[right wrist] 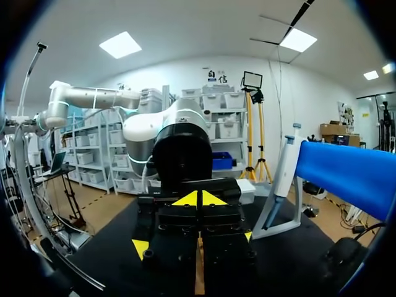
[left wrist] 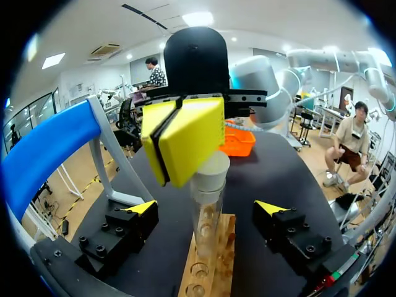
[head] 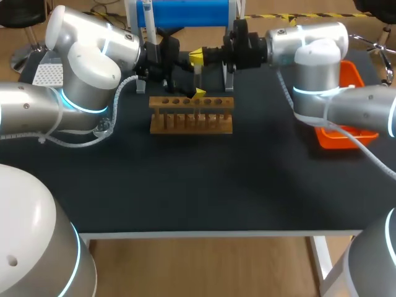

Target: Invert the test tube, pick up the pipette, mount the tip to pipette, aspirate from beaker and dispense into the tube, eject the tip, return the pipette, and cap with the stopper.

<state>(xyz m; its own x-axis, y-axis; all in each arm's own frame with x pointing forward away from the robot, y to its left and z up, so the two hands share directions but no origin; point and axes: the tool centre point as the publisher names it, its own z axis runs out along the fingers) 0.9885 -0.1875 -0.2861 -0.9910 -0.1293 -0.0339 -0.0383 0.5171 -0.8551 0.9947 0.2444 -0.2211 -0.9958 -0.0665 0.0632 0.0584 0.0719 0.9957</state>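
The right claw [left wrist: 174,162] is clenched, its yellow pads drawn close together right at the top of the white stopper [left wrist: 213,173]; whether they pinch it or only bear on it is hidden behind the pads. The stopper sits in the mouth of the test tube [left wrist: 207,216], which stands upright in a hole of the wooden rack [left wrist: 226,247] on the dark worktop [head: 198,179]. The left claw [left wrist: 204,209] is released, one finger on either side of the tube and touching neither it nor the rack. Farther back the pipette [right wrist: 286,164] hangs on its blue stand [head: 185,12], so capping looks like the last step. To do it well, I would press straight down along the tube's axis, gently, since glass tolerates little side load and a tilted push could jam the stopper or lever the tube in its hole. Bringing the left fingers in to steady the tube below the rim would help. The right pads should let go only once the stopper sits level, then lift straight up to avoid dragging it out.
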